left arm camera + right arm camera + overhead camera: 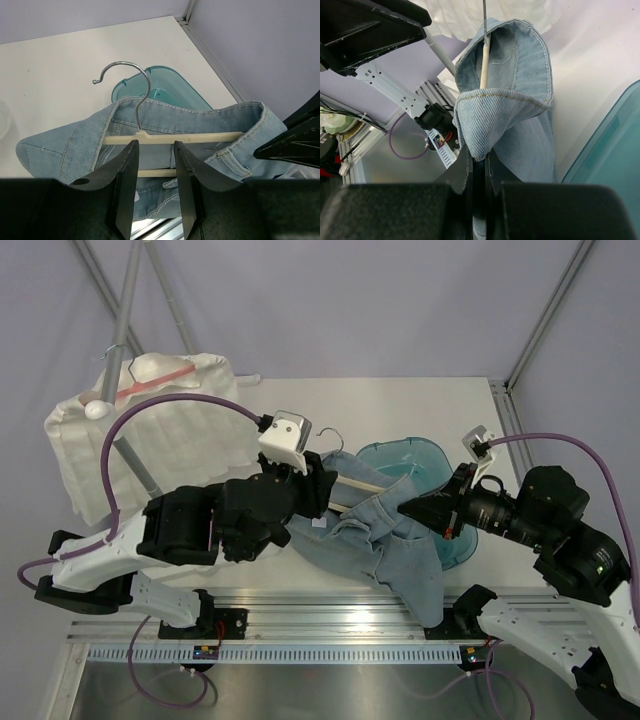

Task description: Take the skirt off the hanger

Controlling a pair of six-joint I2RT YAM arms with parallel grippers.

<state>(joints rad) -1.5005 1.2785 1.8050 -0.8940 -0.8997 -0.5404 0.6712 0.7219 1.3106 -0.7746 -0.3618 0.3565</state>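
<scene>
Wrist views show right end effector pinching skirt, left end effector spread.

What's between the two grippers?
The skirt on its hanger spans from the left gripper to the right gripper, clearest in the top view.

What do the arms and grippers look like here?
The left arm and right arm are black with white lower links. A purple cable reaches a white camera mount on each wrist. The left gripper and right gripper have flat black fingers.
</scene>
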